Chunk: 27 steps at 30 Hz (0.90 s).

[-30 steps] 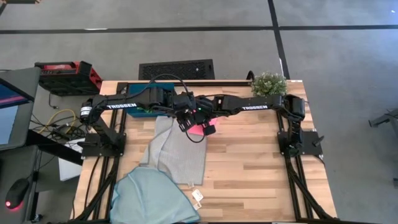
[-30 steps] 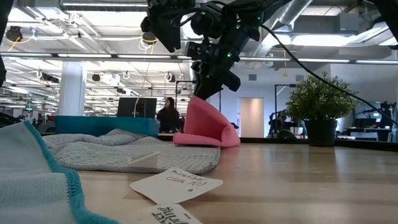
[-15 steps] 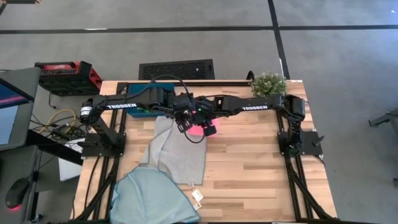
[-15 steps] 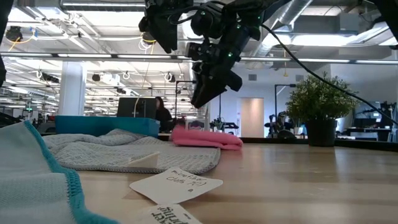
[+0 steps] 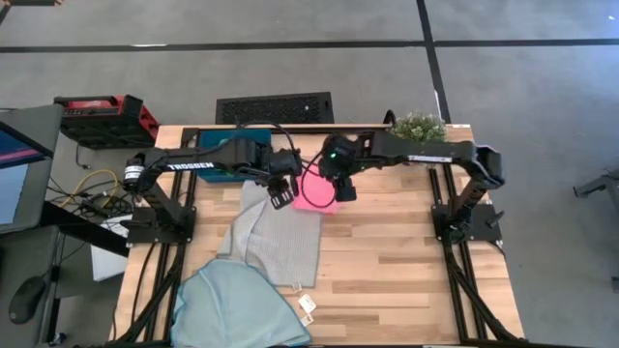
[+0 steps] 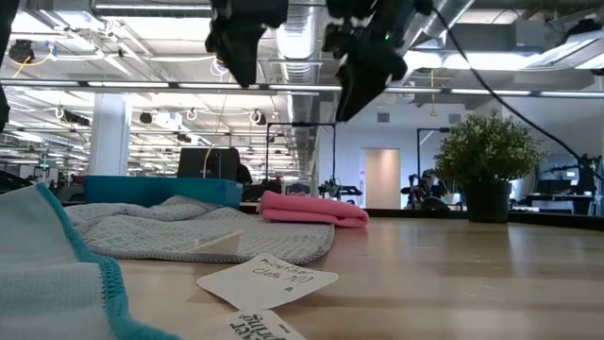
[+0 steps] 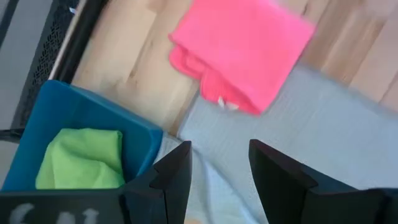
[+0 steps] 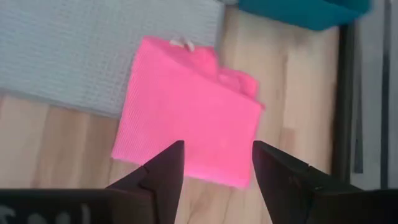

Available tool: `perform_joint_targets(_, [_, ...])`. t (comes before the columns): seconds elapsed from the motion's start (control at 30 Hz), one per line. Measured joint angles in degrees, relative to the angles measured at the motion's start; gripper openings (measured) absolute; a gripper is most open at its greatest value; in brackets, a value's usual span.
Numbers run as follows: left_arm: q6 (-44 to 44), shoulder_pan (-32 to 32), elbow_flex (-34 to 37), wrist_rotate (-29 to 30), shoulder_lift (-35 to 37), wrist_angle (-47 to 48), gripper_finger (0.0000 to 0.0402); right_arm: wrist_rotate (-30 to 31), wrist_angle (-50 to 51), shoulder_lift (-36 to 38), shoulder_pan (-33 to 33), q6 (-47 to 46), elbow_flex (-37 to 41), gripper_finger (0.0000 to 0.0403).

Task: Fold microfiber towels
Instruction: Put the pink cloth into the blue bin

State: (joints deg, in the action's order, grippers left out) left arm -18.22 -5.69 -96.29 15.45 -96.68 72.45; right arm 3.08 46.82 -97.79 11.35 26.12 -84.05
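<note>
The pink towel (image 5: 316,193) lies folded flat on the wooden table; in the right wrist view the pink towel (image 8: 189,134) has one edge resting on the grey towel (image 8: 106,50). That grey towel (image 5: 280,237) is spread toward the near edge. A light blue towel (image 5: 237,309) lies bunched at the near left. A green towel (image 7: 81,158) sits in the teal tray (image 7: 62,118). My left gripper (image 7: 217,155) hovers open above the grey towel beside the pink one. My right gripper (image 8: 217,155) hangs open above the pink towel, clear of it.
A potted plant (image 5: 418,129) stands at the far right corner. Paper tags (image 5: 308,307) lie near the front edge beside the light blue towel. Bare wood (image 5: 406,261) stretches over the table's right half. A red case (image 5: 102,116) sits off the table at far left.
My right gripper has opened and let go of the pink towel, then risen and drawn back toward the table's far right. The towel's raised part has dropped, so it now lies flat and folded over.
</note>
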Motion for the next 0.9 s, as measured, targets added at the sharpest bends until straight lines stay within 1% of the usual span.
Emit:
perform_joint_targets(0.1, [6.1,0.4,4.6,-1.2,-0.2,-3.6,0.0153,0.0,1.1,3.2,0.2,-2.8,0.0,0.0210])
perform_joint_targets(0.2, [16.0,1.2,9.6,-5.2,-0.2,-11.9,0.0153,0.0,1.0,5.8,0.2,-4.5,0.0,0.0208])
perform_joint_targets(0.33, [26.2,1.7,15.8,-9.8,-0.2,-22.2,0.0153,0.0,0.9,8.1,-0.1,-7.2,0.0,0.0208])
perform_joint_targets(0.53, [36.8,1.9,24.2,-10.3,-0.2,-35.0,0.0153,-0.1,1.1,9.2,0.0,-9.9,0.0,0.0205])
perform_joint_targets(0.6, [39.6,1.9,27.1,-10.2,-0.2,-38.7,0.0153,-0.1,1.0,9.1,0.0,-10.5,0.0,0.0205])
perform_joint_targets(0.73, [42.2,1.8,31.7,-10.0,-0.2,-46.4,0.0153,-0.2,0.8,8.7,-0.1,-11.7,0.0,0.0205])
perform_joint_targets(0.9, [43.9,1.8,37.9,-7.7,-0.2,-56.6,0.0153,-0.2,0.7,8.6,-0.1,-11.8,0.0,0.0202])
